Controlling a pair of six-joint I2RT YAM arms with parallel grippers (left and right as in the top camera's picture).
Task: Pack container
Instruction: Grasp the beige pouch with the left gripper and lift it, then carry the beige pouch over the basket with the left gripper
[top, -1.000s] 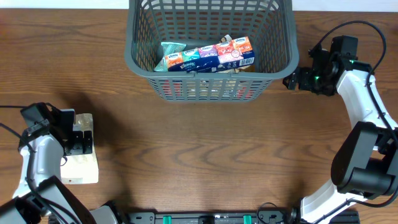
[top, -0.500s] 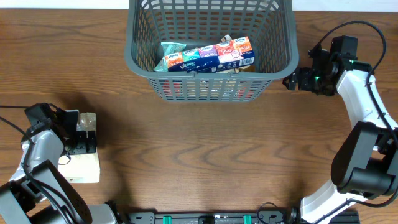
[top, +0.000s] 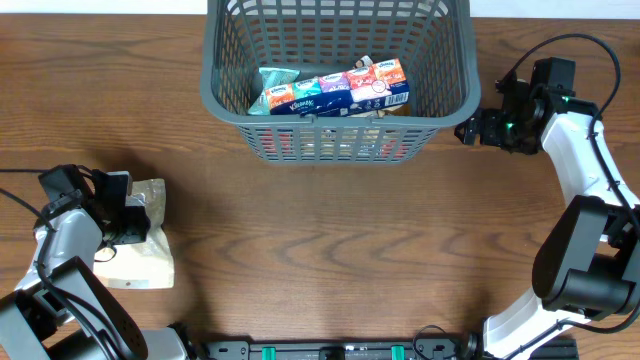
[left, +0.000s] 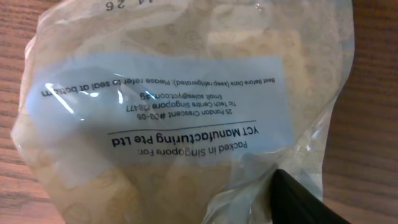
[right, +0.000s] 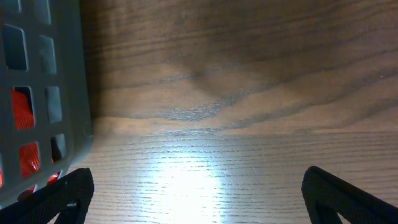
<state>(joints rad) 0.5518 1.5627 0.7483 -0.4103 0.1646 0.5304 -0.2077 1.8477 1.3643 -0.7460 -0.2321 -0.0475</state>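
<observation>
- While the overhead view takes in the whole container (top: 300, 140) at the far side of the table (top: 330, 250), colourful packets (top: 335, 88) inside, the right wrist view catches only its slotted grey wall, red showing through the holes.
- Right gripper (top: 468, 130) sits just beside the container's right side, fingers spread wide above the wood grain.
- Left gripper (top: 132, 218) is on a clear, crinkly bag (top: 145, 265) of pale crumbs. Only one dark fingertip (left: 298, 199) shows, so I can't tell its grip.
</observation>
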